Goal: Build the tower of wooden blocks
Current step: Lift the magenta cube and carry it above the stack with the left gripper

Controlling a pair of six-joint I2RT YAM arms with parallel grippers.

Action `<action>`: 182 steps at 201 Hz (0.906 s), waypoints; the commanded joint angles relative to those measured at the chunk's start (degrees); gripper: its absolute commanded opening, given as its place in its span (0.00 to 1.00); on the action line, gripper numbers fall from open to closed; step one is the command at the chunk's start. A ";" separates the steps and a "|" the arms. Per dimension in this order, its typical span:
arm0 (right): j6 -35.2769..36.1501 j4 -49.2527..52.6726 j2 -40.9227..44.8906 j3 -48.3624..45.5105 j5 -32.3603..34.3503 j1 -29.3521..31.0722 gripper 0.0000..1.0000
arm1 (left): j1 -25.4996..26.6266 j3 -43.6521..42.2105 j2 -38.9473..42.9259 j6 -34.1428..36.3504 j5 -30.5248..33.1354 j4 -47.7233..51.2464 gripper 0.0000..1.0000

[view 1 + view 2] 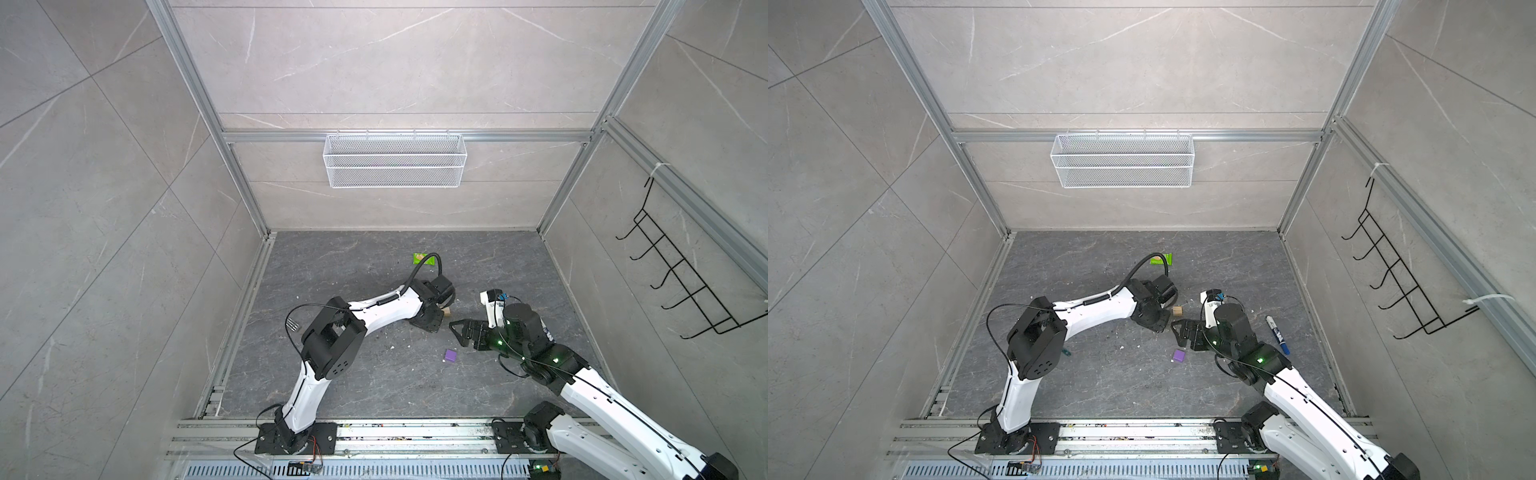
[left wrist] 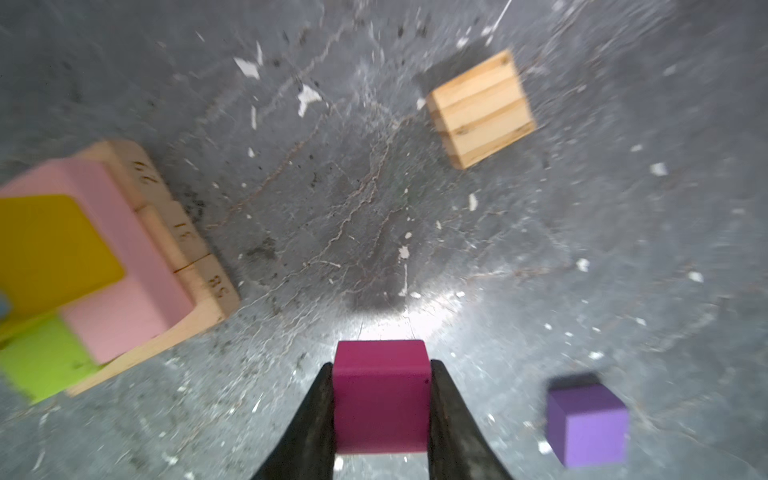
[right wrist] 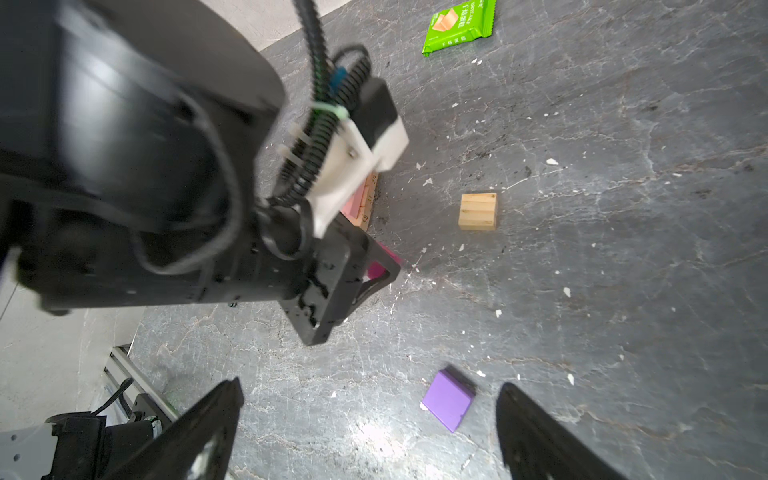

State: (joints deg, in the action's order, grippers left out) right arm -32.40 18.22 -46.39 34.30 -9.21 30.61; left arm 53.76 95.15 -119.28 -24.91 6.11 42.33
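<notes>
My left gripper (image 2: 381, 370) is shut on a magenta block (image 2: 381, 395), held just above the floor. Beside it stands the tower (image 2: 124, 266): tan bars at the base, then pink, yellow and lime blocks. In both top views the left arm hides the tower. A loose tan cube (image 2: 482, 110) (image 1: 1178, 310) lies further out. A purple cube (image 2: 588, 424) (image 1: 451, 355) sits on the floor close to the magenta block. My right gripper (image 3: 370, 390) (image 1: 457, 332) hovers open over the floor, with the purple cube (image 3: 449, 401) between its fingers' lines but untouched.
A green snack packet (image 1: 424, 259) (image 3: 459, 25) lies behind the left arm. A blue marker (image 1: 1278, 334) lies right of the right wrist. A white wire basket (image 1: 395, 160) hangs on the back wall and a black hook rack (image 1: 681, 282) on the right wall.
</notes>
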 commanded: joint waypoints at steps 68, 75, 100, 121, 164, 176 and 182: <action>1.26 0.47 0.35 1.55 -1.57 -0.17 0.96 | -0.60 8.24 6.16 -5.07 5.92 9.50 0.22; 1.42 0.32 0.26 1.57 -2.08 -0.20 0.96 | -0.75 8.53 6.32 -5.44 6.03 9.82 0.22; 2.03 -0.30 -0.22 1.37 -3.65 -0.20 0.96 | -2.50 9.35 6.61 -7.31 5.76 11.24 0.22; 2.84 -0.89 -0.69 1.38 -5.32 -0.17 0.96 | -4.42 9.31 6.85 -8.57 4.41 11.99 0.22; 3.05 -1.50 -2.12 1.72 -7.13 -0.20 0.95 | -7.53 9.39 7.31 -9.36 3.81 12.32 0.22; 3.14 -1.39 -2.34 1.90 -7.31 -0.20 0.95 | -8.45 9.89 7.16 -9.35 3.41 12.54 0.22; 3.18 -1.43 -2.39 1.88 -7.31 -0.18 0.95 | -9.00 10.23 6.99 -9.34 3.33 12.77 0.22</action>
State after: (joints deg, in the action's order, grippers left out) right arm -30.35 17.69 -48.45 34.50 -15.16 30.61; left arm 46.26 102.78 -115.55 -33.04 10.24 52.88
